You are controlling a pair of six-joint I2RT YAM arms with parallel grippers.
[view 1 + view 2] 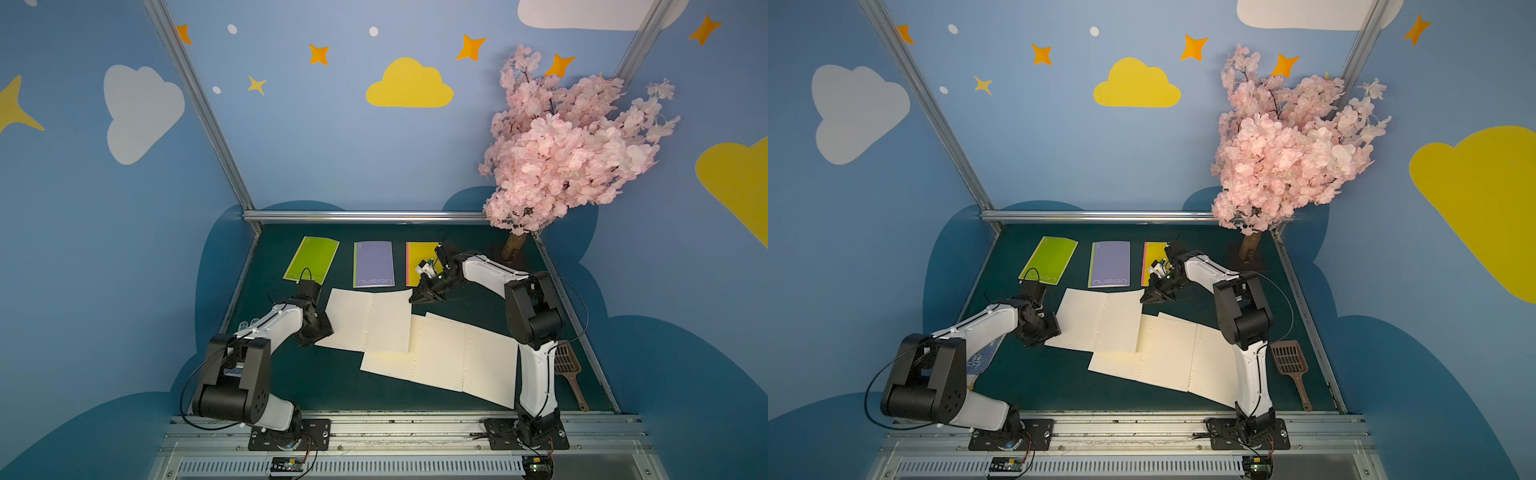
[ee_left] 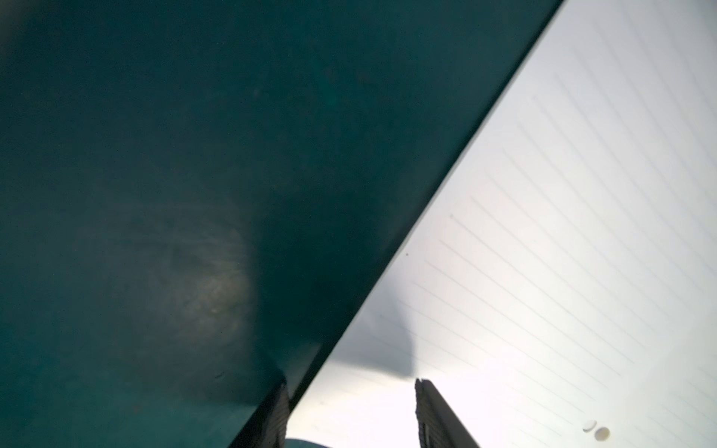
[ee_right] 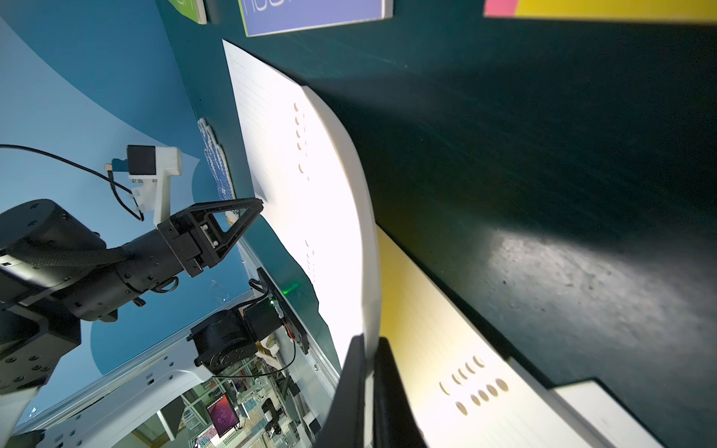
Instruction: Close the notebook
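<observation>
Right gripper [image 1: 412, 299] is pinched tight on the far right corner of the notebook [image 1: 368, 322]. In the right wrist view its fingers [image 3: 347, 388] clamp the page edge, and that leaf bows up off the surface [image 1: 332, 395]. Left gripper [image 2: 351, 391] sits at the notebook's left edge with jaws roughly half apart: 1 finger over the bare surface, 1 over the ruled page, nothing clamped. Notebook lies open mid-surface, a bit left of centre. Its near right corner overlaps a second open notebook [image 1: 449, 361], which runs toward the near right corner. 3 closed notebooks line the far edge: green notebook [image 1: 311, 259], purple notebook [image 1: 372, 264], yellow notebook [image 1: 415, 257]. Blossom tree [image 1: 569, 145] at far right corner, brown scoop [image 1: 567, 365] by the right edge.
</observation>
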